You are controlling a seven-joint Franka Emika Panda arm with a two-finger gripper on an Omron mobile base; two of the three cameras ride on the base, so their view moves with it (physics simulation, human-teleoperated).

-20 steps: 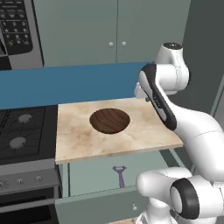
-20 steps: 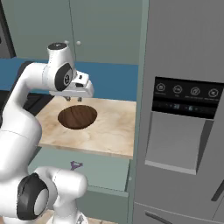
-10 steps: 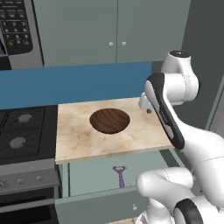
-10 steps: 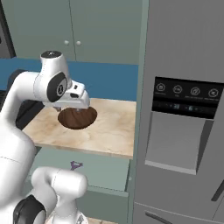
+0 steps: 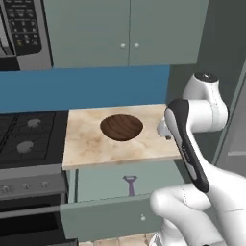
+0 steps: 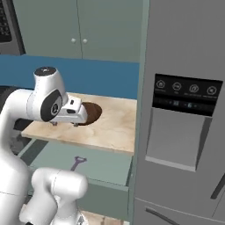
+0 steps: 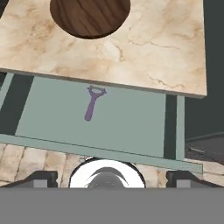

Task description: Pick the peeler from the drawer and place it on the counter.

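The purple peeler (image 7: 92,103) lies flat on the floor of the open grey-green drawer (image 7: 131,124), head toward the counter; it also shows in both base views (image 5: 130,185) (image 6: 78,162). The drawer's front panel (image 5: 105,220) carries a small pale knob. Above it the beige marble counter (image 5: 84,141) (image 6: 114,129) holds a dark wooden bowl (image 5: 121,127). My gripper (image 6: 65,124) hovers in front of the counter, out by the open drawer, short of the bowl, pointing down. It is open and holds nothing. In the hand view its fingertips (image 7: 41,177) stand wide apart, well above the peeler.
A black gas stovetop (image 5: 26,137) lies left of the counter, with the oven front below and a microwave (image 5: 24,29) above. Grey-green wall cabinets (image 5: 127,31) hang behind. A tall grey fridge (image 6: 184,114) stands against the counter's right end. Tiled floor shows below the drawer.
The hand has come forward and down from above the bowl toward the open drawer. Its jaws have spread from nearly shut to open. The peeler, bowl and drawer have not moved.
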